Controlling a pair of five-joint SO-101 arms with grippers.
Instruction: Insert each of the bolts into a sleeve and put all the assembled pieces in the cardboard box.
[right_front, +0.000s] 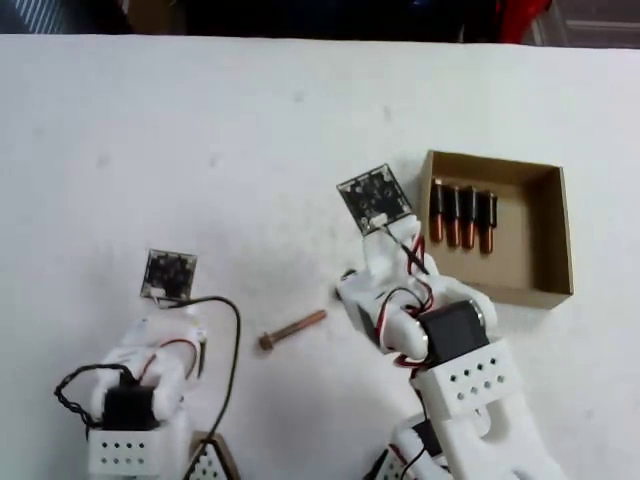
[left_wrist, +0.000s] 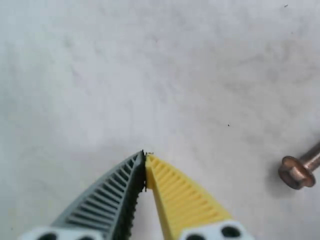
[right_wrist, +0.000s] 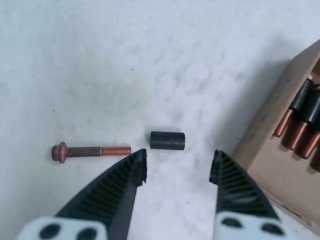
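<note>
With four assembled pieces (right_front: 462, 215) in the cardboard box (right_front: 548, 240), you were on what looked like the last pair: bolt (right_wrist: 90, 151) and sleeve (right_wrist: 167, 140) lay in line, just apart, on the counter (right_front: 200, 120) before your right gripper (right_wrist: 178, 162), its jaws released, while your left gripper (left_wrist: 145, 157) sat clenched on nothing, so the next move called for a square grasp on one of them.

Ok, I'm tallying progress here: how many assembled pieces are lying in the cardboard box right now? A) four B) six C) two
A: the high view shows four sleeved bolts side by side in the cardboard box, with one bare bolt out on the table.
</note>
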